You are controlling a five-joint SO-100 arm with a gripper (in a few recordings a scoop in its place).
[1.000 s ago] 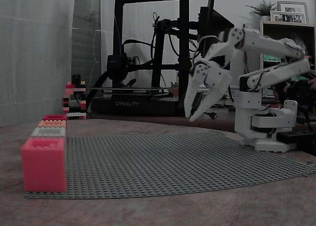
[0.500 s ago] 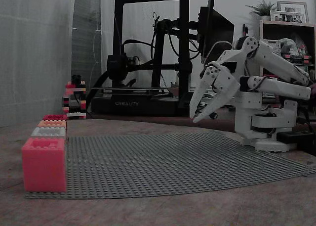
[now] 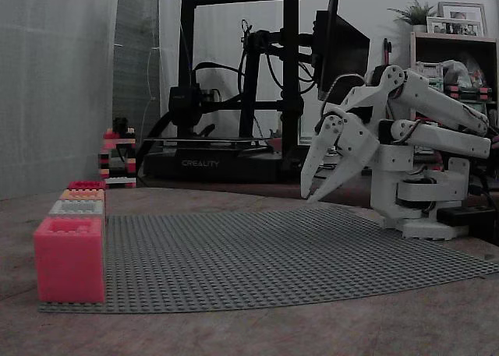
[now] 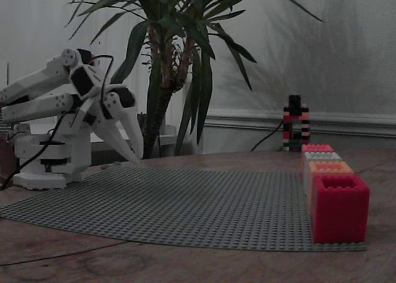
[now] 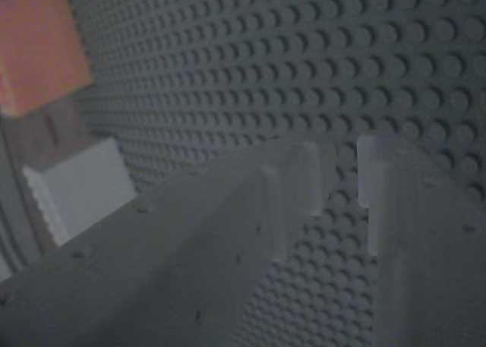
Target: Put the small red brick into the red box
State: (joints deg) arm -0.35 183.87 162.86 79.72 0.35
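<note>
Since a second ago my arm has folded back toward its base, and my gripper (image 3: 312, 194) has sunk to just above the grey baseplate (image 3: 257, 255), at its right in this fixed view. My jaws stand narrowly apart with nothing between them. The red box (image 4: 339, 208) sits well apart at the plate's other end. I cannot tell where the small red brick lies. Hunting for it this low, my tips could catch the studs.
</note>
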